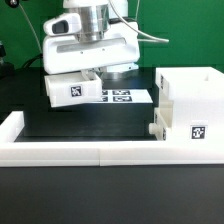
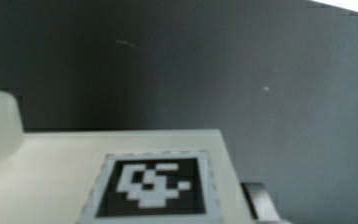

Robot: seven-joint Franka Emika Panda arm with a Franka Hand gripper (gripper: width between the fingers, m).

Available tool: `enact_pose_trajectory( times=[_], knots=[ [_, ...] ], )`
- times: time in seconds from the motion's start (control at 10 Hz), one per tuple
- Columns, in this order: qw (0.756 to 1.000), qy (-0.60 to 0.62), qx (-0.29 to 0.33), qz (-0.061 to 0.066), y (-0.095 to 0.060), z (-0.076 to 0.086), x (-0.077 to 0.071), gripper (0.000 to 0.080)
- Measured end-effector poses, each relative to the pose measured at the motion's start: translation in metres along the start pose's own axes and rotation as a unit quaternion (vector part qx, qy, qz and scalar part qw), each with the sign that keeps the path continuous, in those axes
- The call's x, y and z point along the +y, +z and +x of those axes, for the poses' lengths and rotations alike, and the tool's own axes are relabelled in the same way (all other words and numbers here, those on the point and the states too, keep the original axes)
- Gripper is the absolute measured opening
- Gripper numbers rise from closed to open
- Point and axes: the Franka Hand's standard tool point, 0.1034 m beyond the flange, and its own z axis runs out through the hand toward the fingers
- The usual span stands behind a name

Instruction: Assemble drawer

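Note:
My gripper [image 1: 88,70] hangs over the back left of the table and is shut on a small white open-topped tray [image 1: 72,88], holding it slightly tilted above the black tabletop. The tray's tag faces the exterior camera. In the wrist view the tray's white wall and its tag [image 2: 153,185] fill the lower part, and one pale finger [image 2: 261,203] shows beside the wall. The tall white box housing [image 1: 190,95] stands at the exterior view's right, apart from the gripper. A small white round knob [image 1: 158,128] sticks out at the housing's lower left side.
The marker board [image 1: 122,96] lies flat behind and to the right of the held tray. A low white rail [image 1: 60,150] edges the front of the black tabletop [image 1: 90,122], with an arm running back at the exterior view's left [image 1: 12,125].

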Motion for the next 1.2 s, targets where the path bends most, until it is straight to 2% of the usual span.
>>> enact_pose_trajectory(
  times=[0.2, 0.3, 0.6, 0.7, 1.2],
  knots=[
    [0.993, -0.114, 0.001, -0.001, 0.005, 0.000, 0.003, 0.0042],
    [0.987, -0.162, -0.001, 0.003, 0.007, 0.005, 0.006, 0.0042],
    [0.958, -0.286, -0.003, 0.001, 0.002, 0.031, 0.006, 0.0044],
    [0.948, -0.317, -0.003, -0.005, -0.002, 0.038, 0.006, 0.0044],
    [0.876, -0.483, -0.012, -0.006, 0.001, 0.033, 0.011, 0.0044]
  ],
)
